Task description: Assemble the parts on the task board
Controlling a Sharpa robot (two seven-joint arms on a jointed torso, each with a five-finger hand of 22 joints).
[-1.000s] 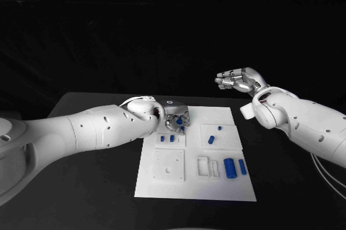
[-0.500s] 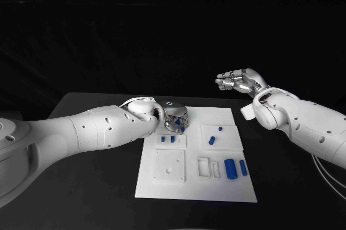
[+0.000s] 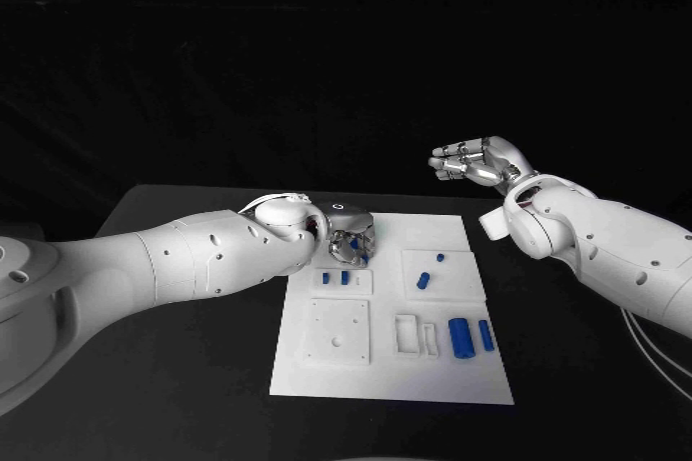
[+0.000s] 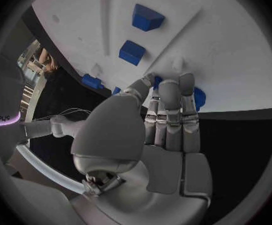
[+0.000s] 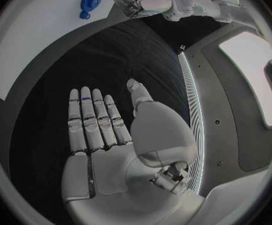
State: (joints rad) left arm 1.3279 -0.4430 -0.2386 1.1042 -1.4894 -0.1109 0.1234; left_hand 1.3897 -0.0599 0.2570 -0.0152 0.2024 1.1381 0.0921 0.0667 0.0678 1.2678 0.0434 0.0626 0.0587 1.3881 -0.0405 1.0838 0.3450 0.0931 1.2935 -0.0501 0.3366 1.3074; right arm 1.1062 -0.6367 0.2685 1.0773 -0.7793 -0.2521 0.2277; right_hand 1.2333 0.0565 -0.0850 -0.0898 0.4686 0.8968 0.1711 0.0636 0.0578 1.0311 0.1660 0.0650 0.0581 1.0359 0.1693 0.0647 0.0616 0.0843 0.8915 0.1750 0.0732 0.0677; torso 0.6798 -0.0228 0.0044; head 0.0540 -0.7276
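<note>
While the left hand point(image 3: 349, 241) pinches a blue part point(image 4: 198, 97) over the task board point(image 3: 389, 381), the right hand point(image 3: 480, 162) hovers flat, fingers point(image 5: 92, 120) empty.

The task board point(image 3: 387, 371) looks like smooth matt white plastic. The parts point(image 3: 460, 337) on it are blue plastic with a slight sheen. The table point(image 3: 188, 381) is matt black. Both arms wear glossy white plastic shells; the left hand point(image 3: 351, 240) and right hand point(image 3: 479, 162) are silvery metal, satin-finished.
</note>
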